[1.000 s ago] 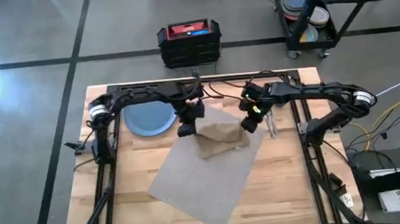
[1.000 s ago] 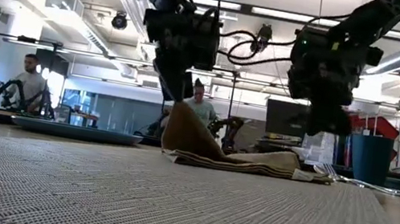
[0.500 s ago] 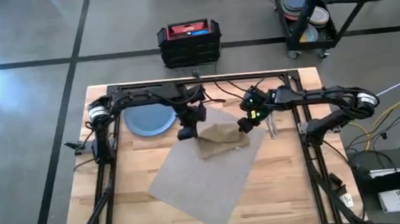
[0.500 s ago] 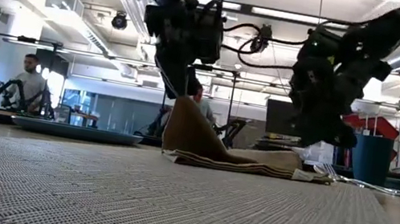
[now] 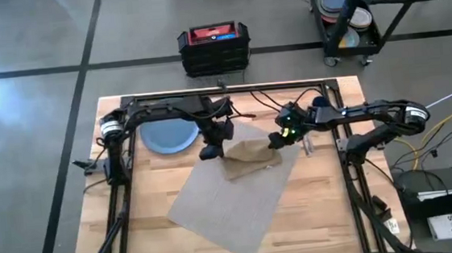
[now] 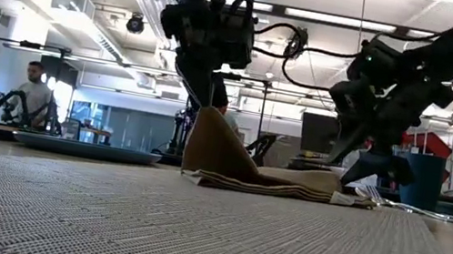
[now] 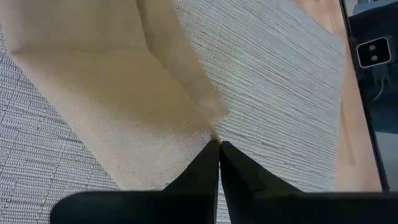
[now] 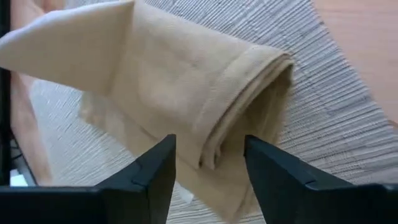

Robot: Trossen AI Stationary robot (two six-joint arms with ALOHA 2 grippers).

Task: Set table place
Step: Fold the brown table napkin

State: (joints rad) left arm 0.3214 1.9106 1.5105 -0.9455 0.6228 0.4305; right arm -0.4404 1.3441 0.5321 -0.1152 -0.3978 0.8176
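Right gripper point(image 8: 208, 158) dropped, jaws spread astride napkin point(image 8: 186, 81); left gripper's point(image 7: 219, 147) jaws seemingly pinch it.

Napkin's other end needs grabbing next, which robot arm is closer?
Probably the right. Its open right gripper faces the napkin end, while the left gripper is shut, pinching a lifted corner.
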